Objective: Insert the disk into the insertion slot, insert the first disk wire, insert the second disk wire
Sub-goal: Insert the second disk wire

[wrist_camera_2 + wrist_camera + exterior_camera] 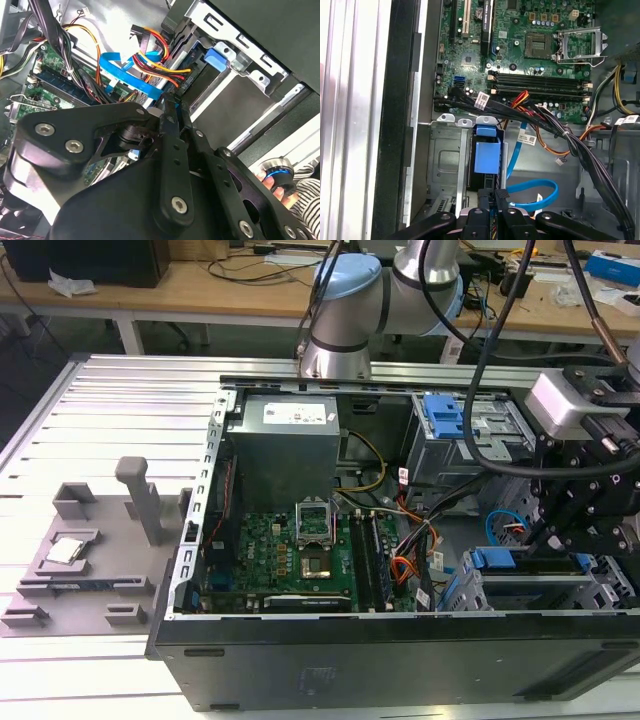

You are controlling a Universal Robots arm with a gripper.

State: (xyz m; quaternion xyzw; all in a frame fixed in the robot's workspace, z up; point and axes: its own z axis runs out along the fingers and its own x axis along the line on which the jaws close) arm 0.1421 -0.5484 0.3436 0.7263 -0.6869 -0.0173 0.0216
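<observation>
The disk, in its bright blue caddy, sits inside the insertion slot of the silver drive cage. The exterior view shows the disk in the insertion slot at the case's lower right corner. My gripper hangs just behind the disk's rear end, its two black fingers drawn together on a small black wire connector. A flat blue disk wire loops beside it. In the second wrist view my gripper meets at the caddy's rear, near the blue wire. In the exterior view my gripper is above the cage.
A thick black, red and orange wire bundle crosses close to the cage. The motherboard, power supply and a grey cage with a blue latch occupy the case. A person's hand holds a knob beyond the case wall. A grey fixture lies on the exterior view's left.
</observation>
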